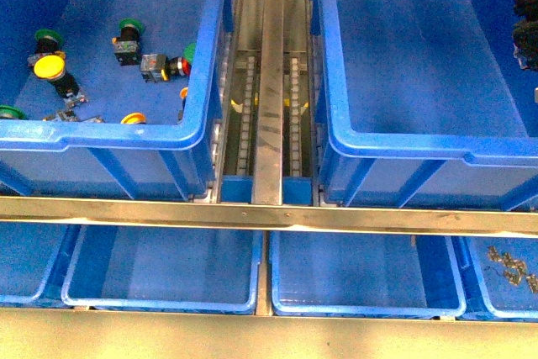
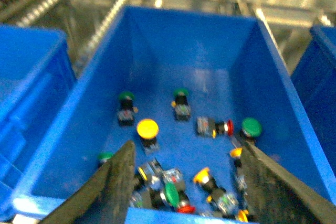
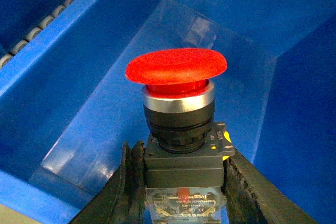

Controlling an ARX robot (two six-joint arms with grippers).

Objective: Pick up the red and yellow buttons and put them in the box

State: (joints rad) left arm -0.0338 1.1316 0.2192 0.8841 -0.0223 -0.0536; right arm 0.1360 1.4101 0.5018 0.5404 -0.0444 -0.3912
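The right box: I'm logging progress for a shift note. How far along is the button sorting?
Done: nothing visible; the box shows no buttons on its floor in the front view. In hand: the right tool is shut on a red button above the box. Left: the left tool hangs open over the left bin, where a yellow button, a red-capped switch and others wait.

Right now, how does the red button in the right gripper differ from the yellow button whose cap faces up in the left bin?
The red button has a red cap; the yellow button has a yellow one. The red button is clamped in the right gripper above the box; the yellow button lies free in the left bin. Both have round mushroom caps.
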